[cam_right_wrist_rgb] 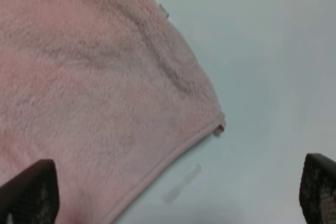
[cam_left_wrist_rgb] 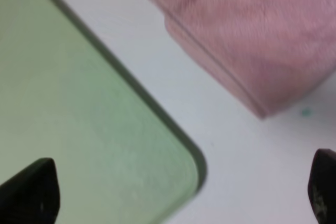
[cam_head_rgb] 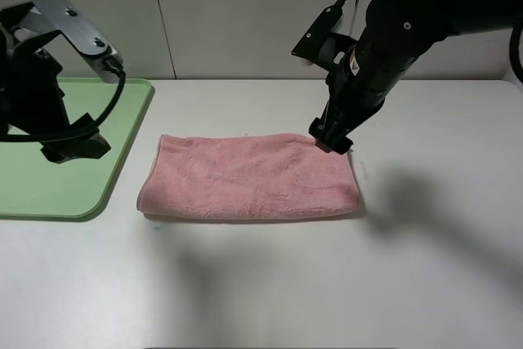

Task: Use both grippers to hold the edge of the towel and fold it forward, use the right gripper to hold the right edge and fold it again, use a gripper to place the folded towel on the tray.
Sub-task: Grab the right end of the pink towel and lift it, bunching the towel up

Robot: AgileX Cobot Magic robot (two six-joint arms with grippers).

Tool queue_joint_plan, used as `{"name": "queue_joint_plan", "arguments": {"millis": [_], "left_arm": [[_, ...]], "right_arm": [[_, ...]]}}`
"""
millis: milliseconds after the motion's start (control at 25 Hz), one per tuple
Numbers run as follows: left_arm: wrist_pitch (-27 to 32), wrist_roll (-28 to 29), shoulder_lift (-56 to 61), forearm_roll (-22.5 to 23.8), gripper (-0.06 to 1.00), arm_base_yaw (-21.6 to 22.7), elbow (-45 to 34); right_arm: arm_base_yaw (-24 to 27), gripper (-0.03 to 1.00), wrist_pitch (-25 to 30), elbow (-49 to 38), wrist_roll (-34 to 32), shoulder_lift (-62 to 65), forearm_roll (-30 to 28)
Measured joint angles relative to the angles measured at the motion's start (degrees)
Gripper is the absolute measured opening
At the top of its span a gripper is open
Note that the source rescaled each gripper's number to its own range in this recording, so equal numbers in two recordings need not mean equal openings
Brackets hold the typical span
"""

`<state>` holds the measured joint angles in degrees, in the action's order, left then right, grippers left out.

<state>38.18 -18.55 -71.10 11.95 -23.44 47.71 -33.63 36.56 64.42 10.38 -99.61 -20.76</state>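
The pink towel (cam_head_rgb: 249,176) lies folded in a long double layer on the white table, left to right. My right gripper (cam_head_rgb: 331,138) hangs just over its far right corner, open and empty. The right wrist view shows that corner (cam_right_wrist_rgb: 89,93) between its wide-apart fingertips (cam_right_wrist_rgb: 31,192). My left gripper (cam_head_rgb: 78,146) is open and empty above the green tray (cam_head_rgb: 49,177), left of the towel. The left wrist view shows the tray's rounded corner (cam_left_wrist_rgb: 79,119) and the towel's left end (cam_left_wrist_rgb: 252,35), which lies apart from the tray.
A small piece of clear tape (cam_right_wrist_rgb: 181,183) lies on the table beside the towel's right edge. A tiny teal speck (cam_left_wrist_rgb: 305,112) sits near the towel's front left corner. A grey wall (cam_head_rgb: 245,14) runs along the table's back.
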Motion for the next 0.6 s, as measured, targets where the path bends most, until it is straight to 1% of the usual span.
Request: {"name": "queue_joint_plan", "arguments": {"millis": [80,160,240,360,480,600], "left_arm": [[3.9,1.6,2.7,-0.1,0.96,0.0,0.0],[7.8,2.4,5.3,-1.2,0.96,0.0,0.0],[11.5,2.7,8.1,-3.3,0.96,0.0,0.0],[15.7,3.1,13.2,-8.3,0.96,0.0,0.0],[18.2,3.1,17.9,-12.5,0.96,0.0,0.0],[19.2,3.1,22.6,-14.7,0.96,0.0,0.0]], "right_arm": [[0.0,1.00,0.8,0.0,0.0,0.0,0.2],[0.0,1.00,1.3,0.0,0.0,0.0,0.6],[0.0,1.00,1.4,0.0,0.0,0.0,1.2],[0.0,1.00,1.4,0.0,0.0,0.0,1.7],[0.0,1.00,1.4,0.0,0.0,0.0,2.0],[0.0,1.00,1.4,0.0,0.0,0.0,2.6]]}}
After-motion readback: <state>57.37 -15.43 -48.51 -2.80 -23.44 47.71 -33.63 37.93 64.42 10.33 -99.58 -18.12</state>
